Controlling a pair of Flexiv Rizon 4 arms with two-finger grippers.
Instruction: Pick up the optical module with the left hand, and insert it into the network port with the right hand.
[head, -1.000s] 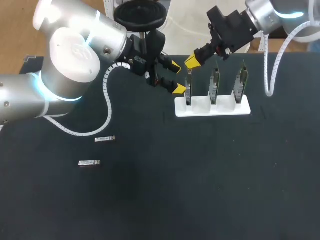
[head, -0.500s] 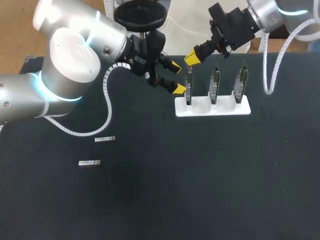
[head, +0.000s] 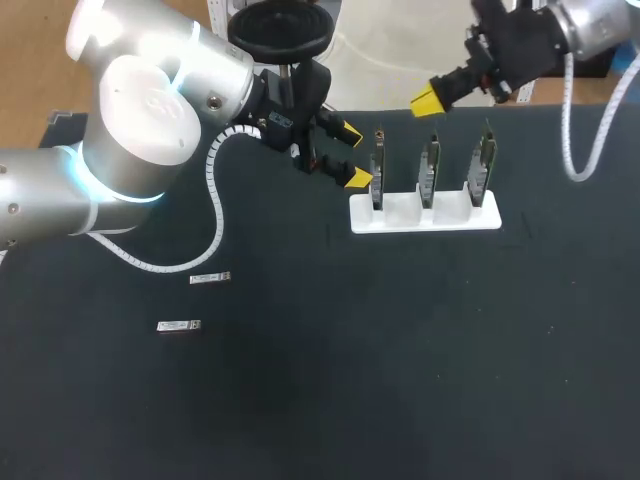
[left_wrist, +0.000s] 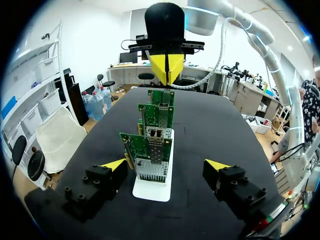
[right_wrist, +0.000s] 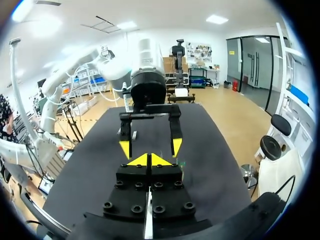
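Black table (head: 420, 370), nothing fancy. White stand (head: 425, 216) sits upper right of centre. Two small silver modules lie flat at middle left: upper module (head: 210, 278), lower module (head: 179, 326) just below-left, apart.

Three network cards (head: 429, 170) upright in stand (head: 400, 218), two optical modules (head: 210, 278) well left on table (head: 400, 380)

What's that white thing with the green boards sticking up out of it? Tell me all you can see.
The white stand is a flat, plastic-looking block lying on the black table. Three green circuit cards stand upright on edge in it, in a row; the one nearest the left hand carries a metal port cage. That hand is open at the stand's end, seemingly not touching it; the right hand is shut, beyond it and apart.
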